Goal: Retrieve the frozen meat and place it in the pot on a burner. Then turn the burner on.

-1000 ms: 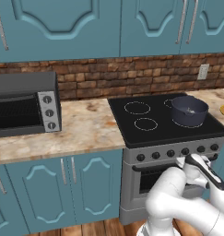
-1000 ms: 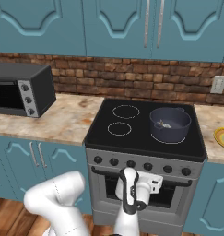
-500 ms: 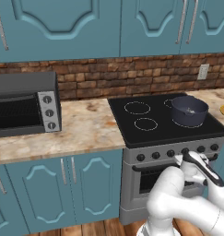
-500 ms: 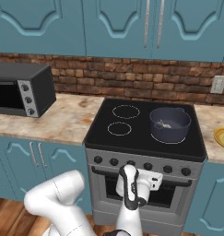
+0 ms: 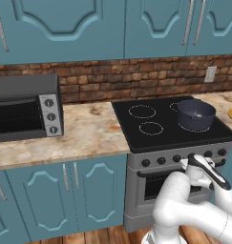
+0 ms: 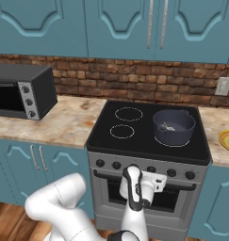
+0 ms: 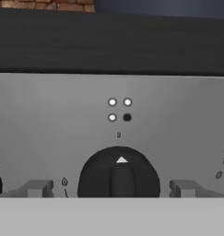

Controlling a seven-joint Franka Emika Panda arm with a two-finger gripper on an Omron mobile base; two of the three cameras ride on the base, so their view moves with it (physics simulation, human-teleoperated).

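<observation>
Black stove knob (image 7: pixel 119 173) sits centred between my wide-open gripper's (image 7: pixel 111 188) fingertips (image 7: pixel 36 188); I grip nothing.

You see the knob (image 7: pixel 119 173) cut off below by the grey band. What lies inside the pot (image 6: pixel 174 127) is too small to tell. The plate (image 6: pixel 227 140) runs off the edge.

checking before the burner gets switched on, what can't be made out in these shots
- Pot contents, right base view: a small pale speck inside, too small to identify.
- Pincer in the base views: hidden by the arm's wrist.
- Knob, hand view: lower half cut off by the grey band.
- Yellow plate, right base view: cut off by the right edge.
</observation>
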